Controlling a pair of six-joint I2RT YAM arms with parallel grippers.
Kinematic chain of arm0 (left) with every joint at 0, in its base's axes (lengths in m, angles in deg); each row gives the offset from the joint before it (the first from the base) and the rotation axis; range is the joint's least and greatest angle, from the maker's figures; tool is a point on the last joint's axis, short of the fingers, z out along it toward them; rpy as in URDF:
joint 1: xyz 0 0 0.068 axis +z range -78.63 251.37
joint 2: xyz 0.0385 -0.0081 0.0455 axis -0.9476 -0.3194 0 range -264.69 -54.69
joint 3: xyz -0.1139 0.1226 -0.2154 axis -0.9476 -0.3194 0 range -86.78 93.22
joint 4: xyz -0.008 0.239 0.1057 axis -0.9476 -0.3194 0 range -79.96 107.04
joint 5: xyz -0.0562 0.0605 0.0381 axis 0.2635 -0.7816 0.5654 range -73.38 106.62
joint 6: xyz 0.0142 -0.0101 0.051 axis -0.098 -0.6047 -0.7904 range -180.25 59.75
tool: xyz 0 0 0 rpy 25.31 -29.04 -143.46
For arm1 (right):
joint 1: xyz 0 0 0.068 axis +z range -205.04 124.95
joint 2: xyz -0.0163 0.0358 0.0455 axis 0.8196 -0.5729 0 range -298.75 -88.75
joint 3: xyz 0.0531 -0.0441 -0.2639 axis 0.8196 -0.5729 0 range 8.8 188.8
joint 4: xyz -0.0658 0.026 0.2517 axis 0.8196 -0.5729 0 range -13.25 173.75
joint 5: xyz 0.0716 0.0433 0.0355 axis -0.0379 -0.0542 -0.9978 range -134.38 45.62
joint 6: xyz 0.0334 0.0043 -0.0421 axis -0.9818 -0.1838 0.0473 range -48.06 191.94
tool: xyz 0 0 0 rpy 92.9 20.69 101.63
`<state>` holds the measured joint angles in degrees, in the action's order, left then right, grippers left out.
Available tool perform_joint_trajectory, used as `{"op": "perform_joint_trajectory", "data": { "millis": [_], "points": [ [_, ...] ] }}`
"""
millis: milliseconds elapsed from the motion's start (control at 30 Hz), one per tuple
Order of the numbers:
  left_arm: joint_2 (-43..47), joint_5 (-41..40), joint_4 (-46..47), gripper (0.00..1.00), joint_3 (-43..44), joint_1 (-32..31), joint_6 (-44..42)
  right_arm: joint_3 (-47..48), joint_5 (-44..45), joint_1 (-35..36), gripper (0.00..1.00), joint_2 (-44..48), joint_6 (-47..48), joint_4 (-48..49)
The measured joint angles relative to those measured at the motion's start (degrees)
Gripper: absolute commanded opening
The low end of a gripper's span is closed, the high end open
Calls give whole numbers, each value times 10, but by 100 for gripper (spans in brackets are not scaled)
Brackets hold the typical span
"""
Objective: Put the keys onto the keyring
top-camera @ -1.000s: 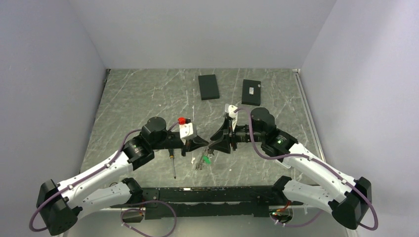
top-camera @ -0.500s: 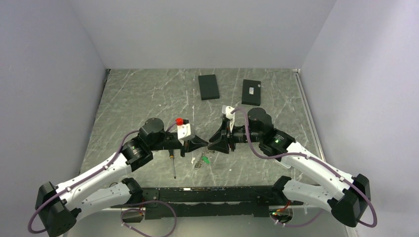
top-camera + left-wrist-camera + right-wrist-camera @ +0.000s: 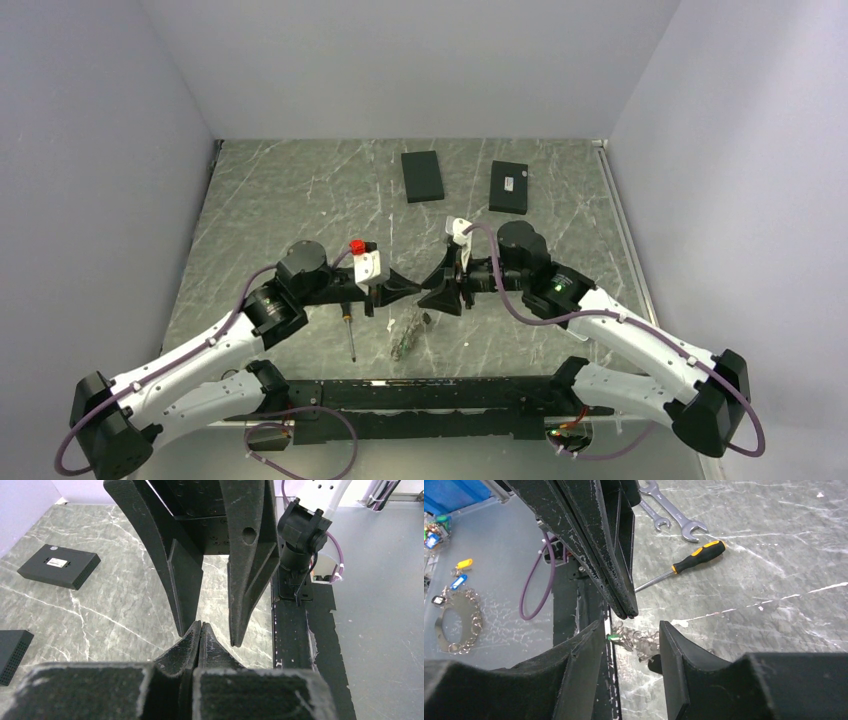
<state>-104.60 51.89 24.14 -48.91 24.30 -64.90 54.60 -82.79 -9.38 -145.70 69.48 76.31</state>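
I have both arms brought together over the middle of the worktop (image 3: 300,200), tip against tip, and I think this is because the job needs two claws on one small thing. The left claw (image 3: 200,630) is pressed fully together. I see nothing between its fingers, but I judge it holds the keyring at its tip. The right claw (image 3: 631,625) stands about half wide with nothing in it, and the tip of the left one hangs just in front of its gap. Through that gap I see the keyring (image 3: 636,639). It hangs in the air under the two claws as a loose bunch of silver chain with its small green tag (image 3: 613,638) at one side. From above, the bunch is a little nearer to the arm bases than the claw tips are, and the left claw holds it. The keys I cannot make out for sure. A small black piece (image 3: 654,664) at the edge of the bunch may be the head of one, but it is too small to tell. The screwdriver (image 3: 689,562) and the two wrenches (image 3: 669,515) lie further to the left, apart from the bunch. To my judgement the keyring is already picked up, so the next move calls for bringing the half-open right claw to the hanging bunch.
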Motion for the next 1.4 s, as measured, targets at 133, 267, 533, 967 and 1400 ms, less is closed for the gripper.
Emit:
{"op": "perform_joint_trajectory", "data": {
  "millis": [133, 267, 533, 967, 1400],
  "points": [
    [6, -1, 2, 0, 0, 0, 0, 0, 5, 2, 49, 5, 0, 0],
    [8, -8, -4, 0, 0, 0, 0, -3, 41, 3, 46, 12, -7, 0],
    [-32, -87, -11, 34, -27, -3, 39, -87, 249, 4, 48, 33, -120, -7],
    [-144, -186, -43, 54, -35, -58, 38, -141, 363, 18, 44, -12, -276, -88],
    [-230, -223, -6, 54, -34, -111, 74, -158, 342, 27, 40, -99, -327, -79]
  ]
}}
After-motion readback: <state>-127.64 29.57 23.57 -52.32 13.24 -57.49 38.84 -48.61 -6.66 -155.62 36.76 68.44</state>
